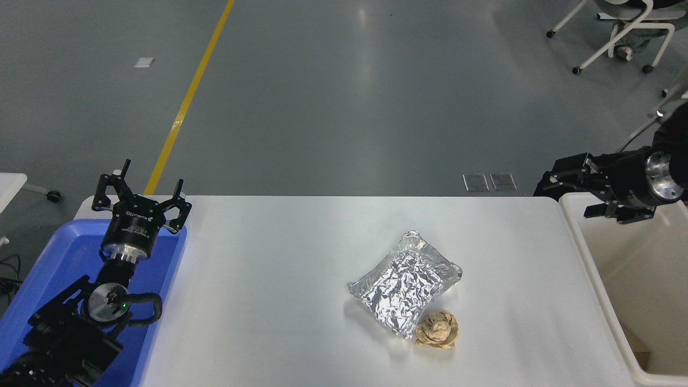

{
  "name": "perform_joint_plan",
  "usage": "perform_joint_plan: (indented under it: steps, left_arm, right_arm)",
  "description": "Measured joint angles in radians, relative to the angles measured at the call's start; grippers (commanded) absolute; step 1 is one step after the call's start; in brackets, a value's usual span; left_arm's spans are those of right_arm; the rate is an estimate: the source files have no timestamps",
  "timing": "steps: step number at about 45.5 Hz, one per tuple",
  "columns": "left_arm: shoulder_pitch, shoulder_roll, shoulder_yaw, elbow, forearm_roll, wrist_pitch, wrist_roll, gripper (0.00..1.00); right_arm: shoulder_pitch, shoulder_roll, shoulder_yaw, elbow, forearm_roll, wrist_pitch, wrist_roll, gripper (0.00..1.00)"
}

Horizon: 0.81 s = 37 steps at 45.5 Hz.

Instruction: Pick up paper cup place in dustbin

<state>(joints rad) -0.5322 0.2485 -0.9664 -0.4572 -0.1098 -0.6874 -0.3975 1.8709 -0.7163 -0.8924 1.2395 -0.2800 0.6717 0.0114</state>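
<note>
The right claw (567, 194) reaches in from the right edge, pointing mostly down and tilted to the left over the far left corner of the dustbin (591, 258), with its fingers spread and nothing between them. The paper cup cannot be seen anywhere in this view; the part of the dustbin's inside that shows is bare cream plastic, apart from a bit of brown at its near left corner that is too small to make out. The dustbin stands off the right end of the white worktop (279, 279), its thick rim just beside the worktop's edge. Near the middle of the worktop lies a crinkled foil pouch (406, 282), and a crumpled brown paper ball (438, 330) sits touching its near right corner. The left claw (141, 194) is parked at the lower left, pointing away from the camera with its fingers spread and empty, above a blue tray (48, 258) that lies at the worktop's left end. Beyond the worktop is a grey floor with a yellow line (188, 99), and chair legs (613, 40) show at the top right.
</note>
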Motion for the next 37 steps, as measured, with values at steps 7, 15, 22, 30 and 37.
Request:
perform_joint_plan:
  steps: [7, 15, 22, 30, 37]
  left_arm:
    - [0.001, 0.0, 0.0, 0.0, 0.0, 0.0, -0.001, 1.0]
    - [0.001, 0.0, -0.002, 0.0, -0.001, 0.001, -0.001, 1.0]
    - [0.001, 0.0, -0.003, 0.0, 0.0, 0.002, -0.001, 1.0]
    - [0.001, 0.0, -0.003, 0.0, -0.001, 0.002, -0.002, 1.0]
    - [0.001, 0.0, -0.003, 0.0, -0.001, 0.002, -0.003, 1.0]
  right_arm:
    - [0.161, 0.066, -0.053, 0.1, 0.008, 0.058, -0.002, 1.0]
    - [0.343, 0.165, -0.109, 0.206, 0.075, 0.09, -0.008, 1.0]
    - [0.46, 0.252, -0.134, 0.265, 0.13, 0.102, -0.011, 1.0]
    - [0.534, 0.354, -0.142, 0.297, 0.195, 0.109, -0.014, 1.0]
    - [0.565, 0.425, -0.14, 0.309, 0.238, 0.111, -0.015, 1.0]
